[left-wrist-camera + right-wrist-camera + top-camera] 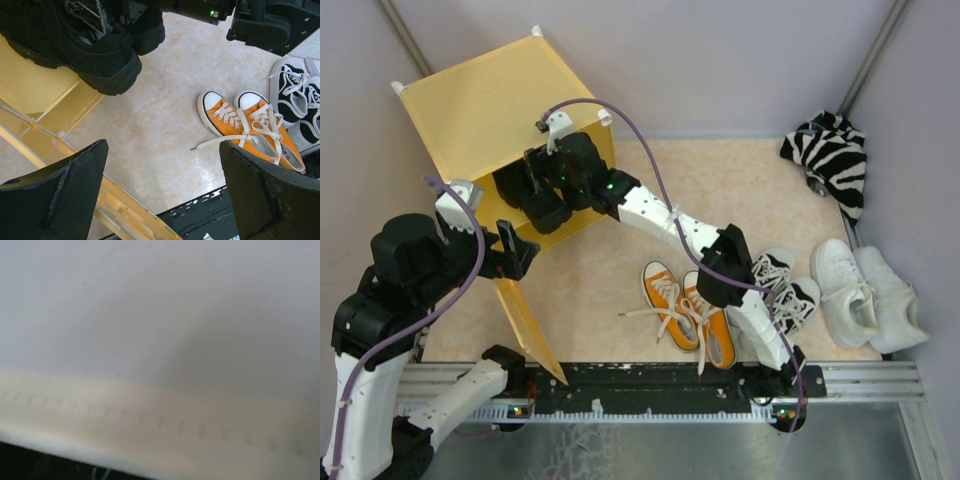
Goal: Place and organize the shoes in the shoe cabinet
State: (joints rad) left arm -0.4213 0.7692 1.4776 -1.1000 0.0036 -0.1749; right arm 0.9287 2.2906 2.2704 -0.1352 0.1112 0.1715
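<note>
Chunky all-black shoes (95,60) at the yellow cabinet (480,100) mouth
Left gripper (162,150) gapes empty; whether the right gripper (542,195) grips them is unclear.

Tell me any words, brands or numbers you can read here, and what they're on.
No text is legible.
Orange sneakers: insole print, too small to read.
Right wrist view: faint marks in a row, too blurred to read.

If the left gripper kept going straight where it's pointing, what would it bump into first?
Probably the bare beige table top, between the black shoes and the orange sneakers. The left gripper is open with nothing in its way, though depth is hard to judge.
</note>
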